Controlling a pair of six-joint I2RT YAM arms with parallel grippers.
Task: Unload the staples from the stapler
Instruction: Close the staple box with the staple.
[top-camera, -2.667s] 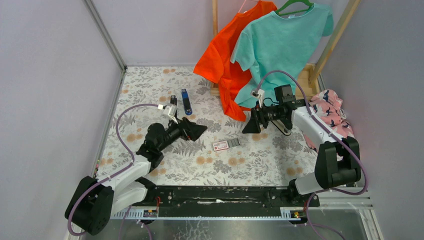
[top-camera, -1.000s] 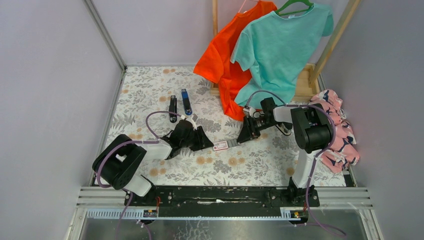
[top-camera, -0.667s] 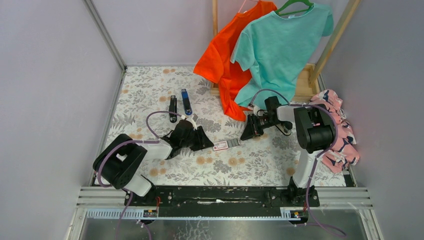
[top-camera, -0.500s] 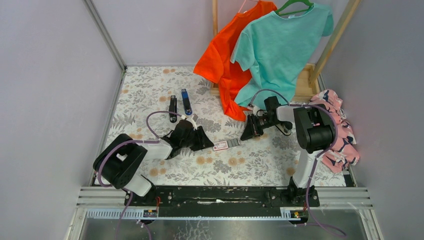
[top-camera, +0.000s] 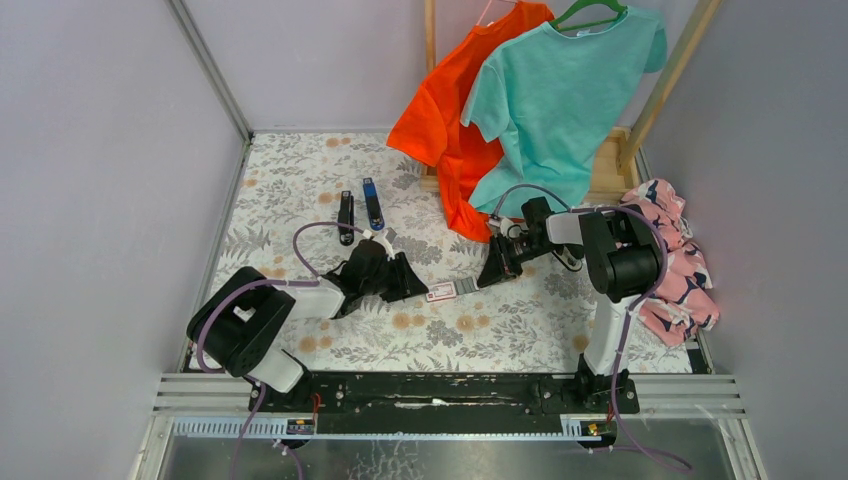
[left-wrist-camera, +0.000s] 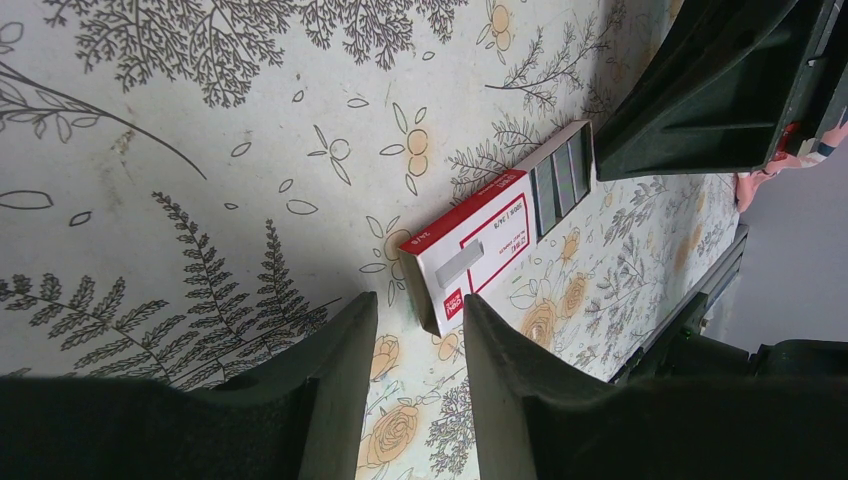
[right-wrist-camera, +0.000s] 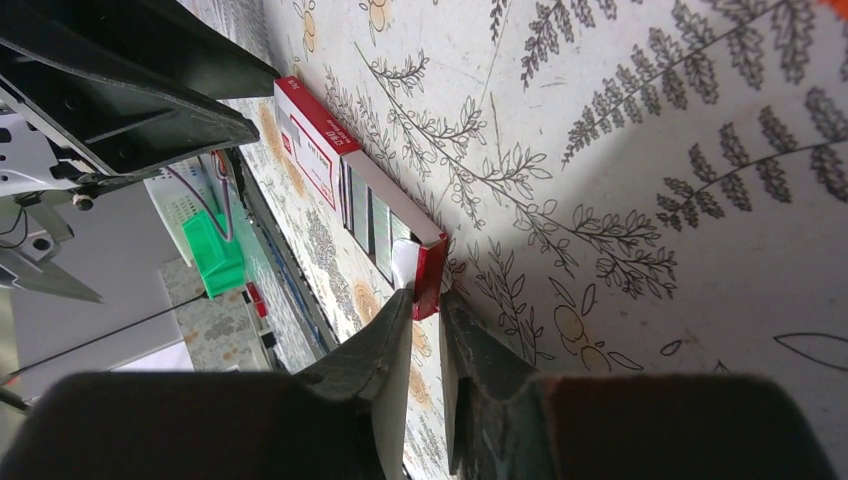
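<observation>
The stapler (top-camera: 345, 217) lies flat on the flowered worktop (top-camera: 290, 170) at about 10 o'clock from its middle. Neither arm touches it. A slim blue-and-black bar (top-camera: 373, 203) lies just beside it at its 3 o'clock. From above the stapler is too small to tell whether any staples are inside it.

Nearer the middle lies a red-and-white staple box (left-wrist-camera: 470, 250) with its inner tray (right-wrist-camera: 385, 215) slid partly out. A few grey staples (left-wrist-camera: 560, 180) show in the tray.

The left gripper (left-wrist-camera: 420, 312) sits low at the box's 9 o'clock end. Its fingers (left-wrist-camera: 340, 350) are parted with bare worktop between them, and they grasp nothing. The box's near corner is just beyond their tips.

The right gripper (right-wrist-camera: 425, 300) reaches in from about 2 o'clock of the box. Its fingers (right-wrist-camera: 395, 330) are slightly parted, their tips at the red flap at the tray's open end.

An orange shirt (top-camera: 440, 110) and a teal shirt (top-camera: 560, 90) hang at the worktop's 1 o'clock.
</observation>
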